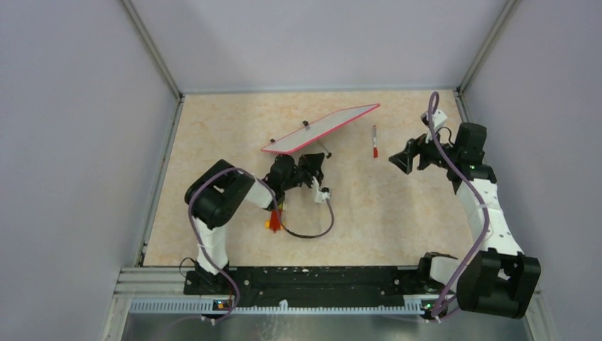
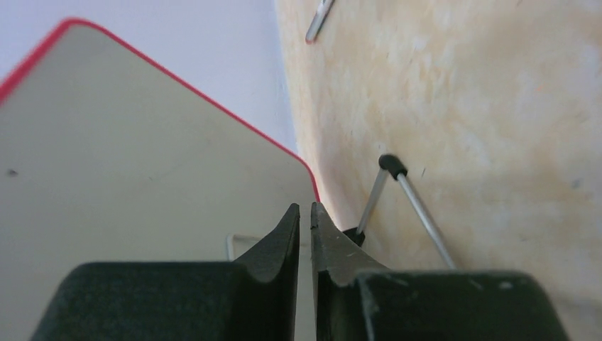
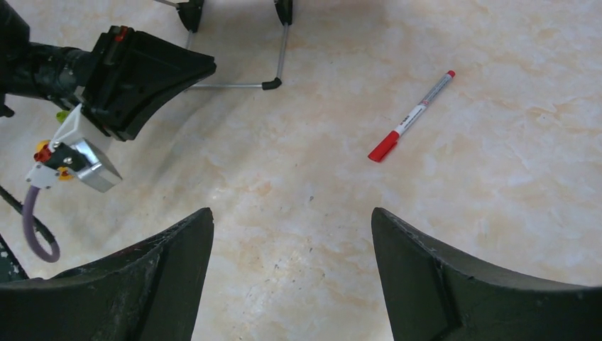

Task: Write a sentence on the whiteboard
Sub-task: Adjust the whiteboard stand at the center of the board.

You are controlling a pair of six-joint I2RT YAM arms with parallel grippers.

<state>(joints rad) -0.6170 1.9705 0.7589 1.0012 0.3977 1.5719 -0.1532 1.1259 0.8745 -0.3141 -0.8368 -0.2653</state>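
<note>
Left fingers (image 2: 292,227) moved in front of the whiteboard (image 1: 319,128) while the right gripper (image 3: 292,213) hung over the worktop (image 1: 397,213).
The left gripper (image 2: 304,209) had its fingers all but together, with only a thin slit between the tips and nothing seen in it, just beside the board's red-framed corner. The right fingers stood wide apart, holding nothing. Beyond them the whiteboard stood tilted on its wire legs (image 2: 408,199) mid-worktop, with a red-capped marker (image 3: 412,117) lying apart to its right.
</note>
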